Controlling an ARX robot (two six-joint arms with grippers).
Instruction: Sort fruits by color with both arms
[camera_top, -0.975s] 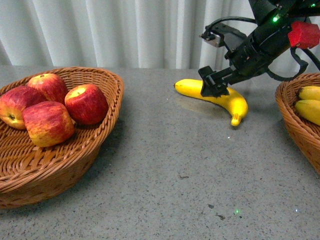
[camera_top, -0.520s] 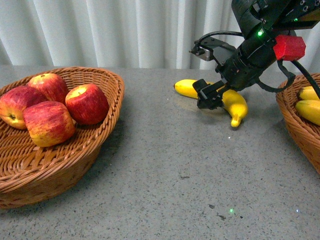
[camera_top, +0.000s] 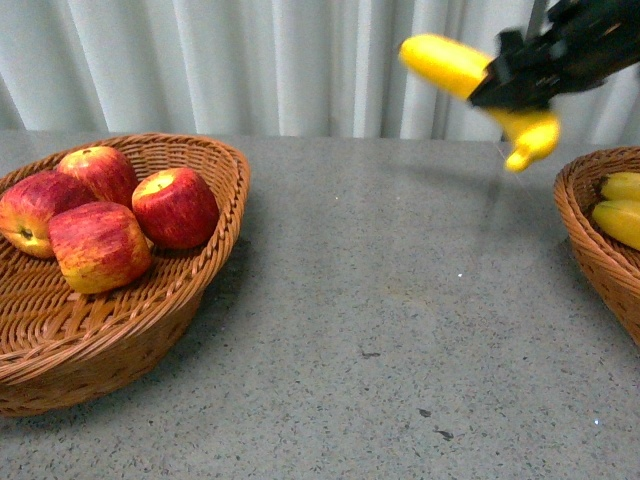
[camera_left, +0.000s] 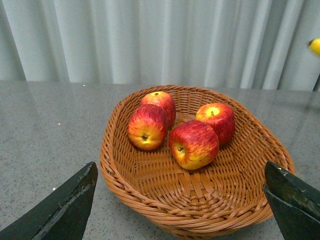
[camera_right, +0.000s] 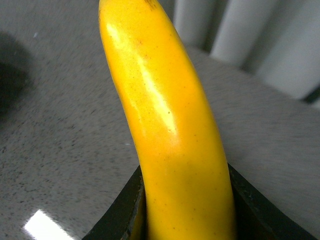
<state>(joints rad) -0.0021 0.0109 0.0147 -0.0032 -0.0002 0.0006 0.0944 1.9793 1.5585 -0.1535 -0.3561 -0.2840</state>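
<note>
My right gripper is shut on a yellow banana and holds it high above the table at the back right. In the right wrist view the banana fills the frame between the dark fingers. Several red apples lie in the left wicker basket. They also show in the left wrist view, inside the basket. My left gripper is open and empty, hovering just in front of that basket. It is out of the front view.
A second wicker basket at the right edge holds two bananas. White curtains hang behind the grey speckled table.
My right gripper has lifted the banana off the table, up and to the right toward the right basket. The apples have not moved.
</note>
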